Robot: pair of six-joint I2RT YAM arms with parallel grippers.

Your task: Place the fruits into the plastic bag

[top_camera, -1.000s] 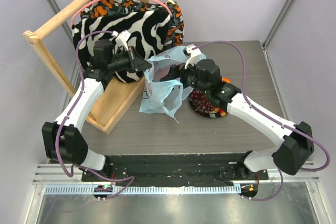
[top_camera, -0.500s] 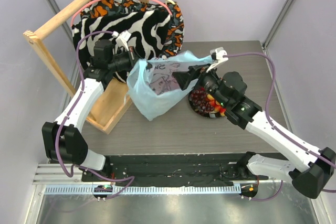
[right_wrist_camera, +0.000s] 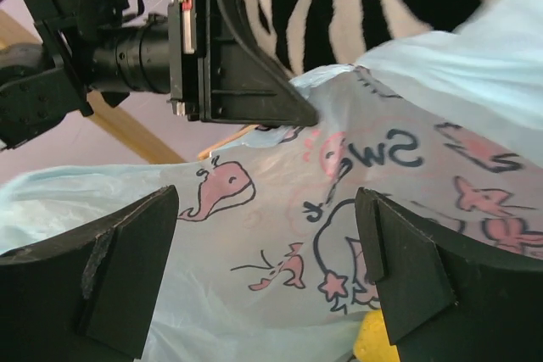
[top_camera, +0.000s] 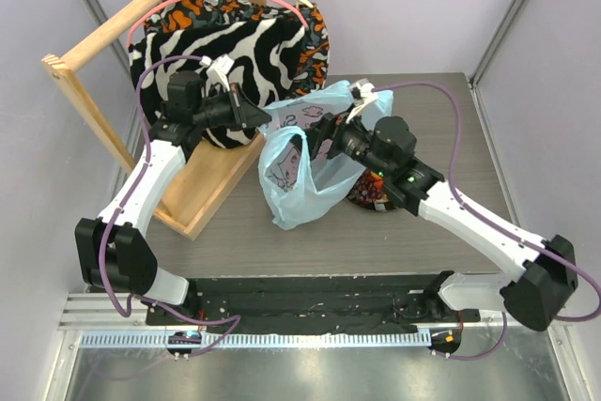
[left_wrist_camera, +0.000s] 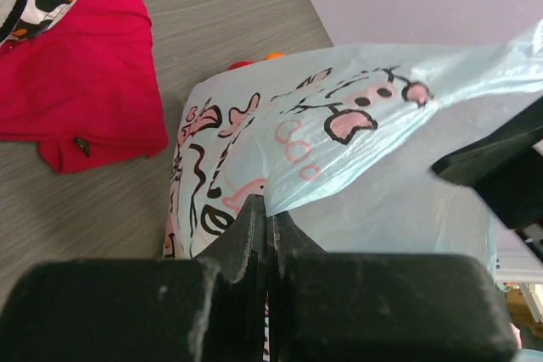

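A: While the left gripper (top_camera: 261, 119) is staying clamped on the upper left rim of the bag (top_camera: 296, 185), what is changing at centre frame?

B: The bag is hanging taller and narrower than half a second ago, when it was ballooning wide toward the lower left. The right gripper (top_camera: 331, 138) is rising. It is now reaching into the bag's open mouth, jaws spread wide, gripping nothing I can make out.

A: Where are the fruits (top_camera: 374, 194) lying?

B: They are sitting on a dark plate (top_camera: 376, 210) just right of the bag, half hidden under the right arm (top_camera: 470, 218). In the right wrist view a yellow lump (right_wrist_camera: 373, 343), probably a fruit, is peeking in at the bottom edge. I cannot tell whether it is lying inside the bag.

A: What is the left wrist view showing?

B: The fingers (left_wrist_camera: 246, 235) are pressing together on a fold of pale blue film at lower centre. A red cloth (left_wrist_camera: 76, 91) is lying at upper left on the table (left_wrist_camera: 212, 6).

A: What is this meaning for the task?

B: As I am judging it, the mouth is being held up for loading, yet most fruits are still waiting on the plate. The open right gripper is probably needing to fetch one next, and the thin film is risking sagging shut.
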